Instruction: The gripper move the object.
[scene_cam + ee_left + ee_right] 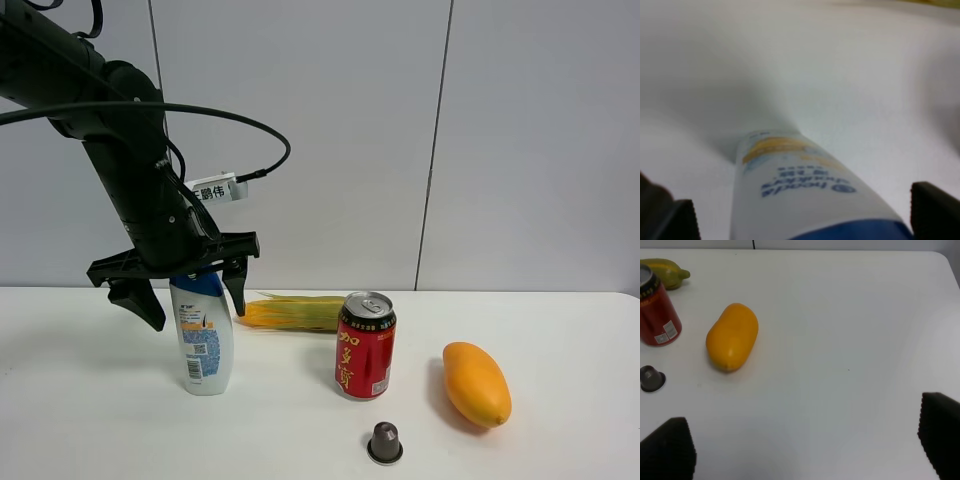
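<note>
Closest to the lens, a small grey capsule point(385, 443) sits on the white bench point(560, 330), narrow end up. Just behind it a red can point(365, 345) stands upright. To the can's right and apart from it, an orange mango point(477, 383) lies on its side. Behind the can, towards the wall point(330, 130), a corn cob point(290, 313) in its green husk lies lengthwise.

The bottle point(202, 345) stands upright on its own base on the left part of the bench. It is left of the can, apart from it, and just in front of the corn's end. Its body is white with a blue cap on top and a blue-and-orange label.

The left end effector point(198, 316) hangs over the bottle from a thick black arm, jaws spread wide, with one finger point(135, 298) on each side of the blue cap. In the left wrist view, bare bench shows between the bottle and one finger. The other finger stands just beside the cap, and whether it touches cannot be told. A white tag point(218, 189) with Chinese characters sits on the cable beside the arm.

The right end effector point(802, 450) shows only in its own wrist view. Its two dark fingers point(665, 452) stand far apart with bare bench between them, gripping nothing. The mango, can and capsule lie ahead of it.
</note>
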